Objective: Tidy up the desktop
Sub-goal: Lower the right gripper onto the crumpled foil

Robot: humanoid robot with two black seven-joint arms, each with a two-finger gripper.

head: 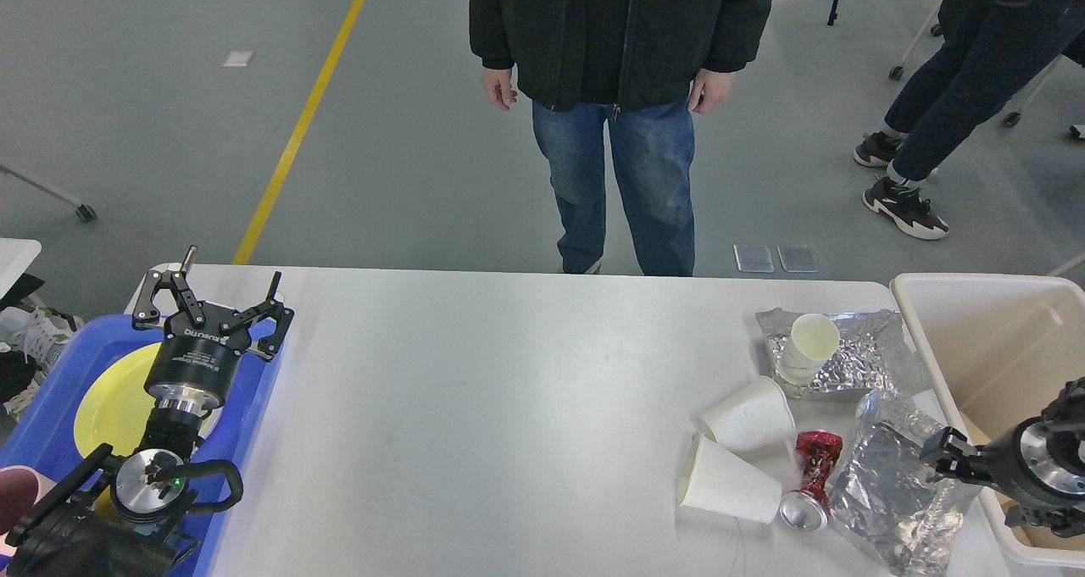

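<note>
The white desktop point(509, 407) holds litter at its right end. One paper cup point(809, 344) stands on crumpled foil point(856, 357). Two paper cups point(750, 416) point(729, 479) lie on their sides. A crushed red can point(809, 479) lies beside a silver foil bag point(898, 484). My right gripper point(983, 488) is low at the right edge, over the bag and the bin's rim, open and empty. My left gripper point(212, 302) is open and empty above the blue tray's right edge.
A cream bin point(992, 340) stands off the table's right end. A blue tray point(51, 391) with a yellow plate point(106, 403) sits at the left. A person in jeans point(623, 136) stands at the far edge.
</note>
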